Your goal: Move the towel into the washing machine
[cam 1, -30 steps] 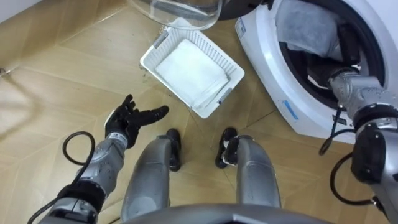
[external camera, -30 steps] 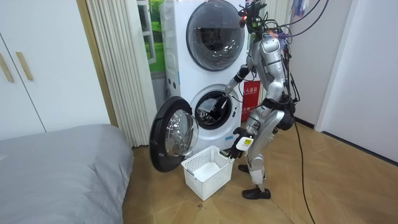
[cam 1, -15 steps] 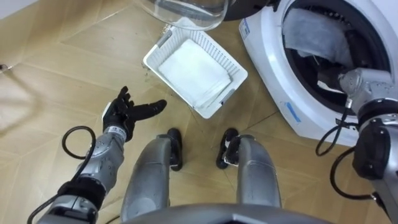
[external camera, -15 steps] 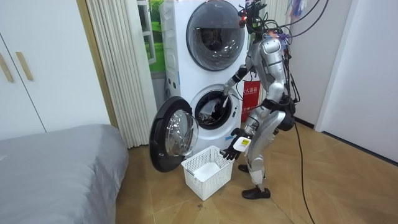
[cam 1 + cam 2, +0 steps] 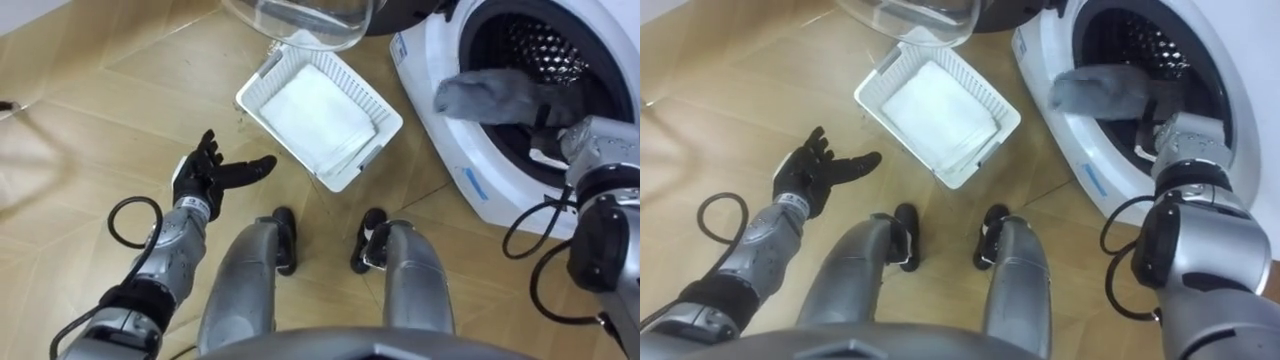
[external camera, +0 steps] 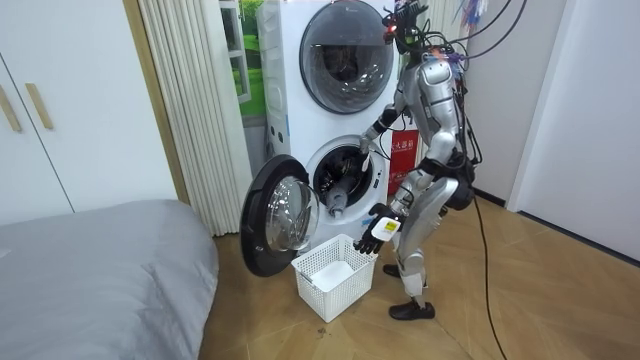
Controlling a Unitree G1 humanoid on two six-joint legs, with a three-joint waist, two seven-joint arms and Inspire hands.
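The fingers of my left hand [image 5: 197, 180] are spread straight and hold nothing, above the wooden floor [image 5: 90, 120] at the near left. My right hand [image 5: 556, 118] is in the mouth of the washing machine [image 5: 440, 145] on the right, against the right end of the towel [image 5: 488, 95]. Its fingers are hidden behind the cloth, so I cannot tell whether they grip it.

The towel is grey and soft, bunched into a thick roll. It lies across the lip of the opening, in front of the perforated drum [image 5: 545, 40].

Left of the machine a white basket [image 5: 345, 181] stands on the floor with a folded white cloth [image 5: 315, 110] inside. The open glass door [image 5: 300, 20] hangs over the basket's far edge.

The towel's long axis runs left to right. Its left end points out toward the basket and its right end is at my hand.
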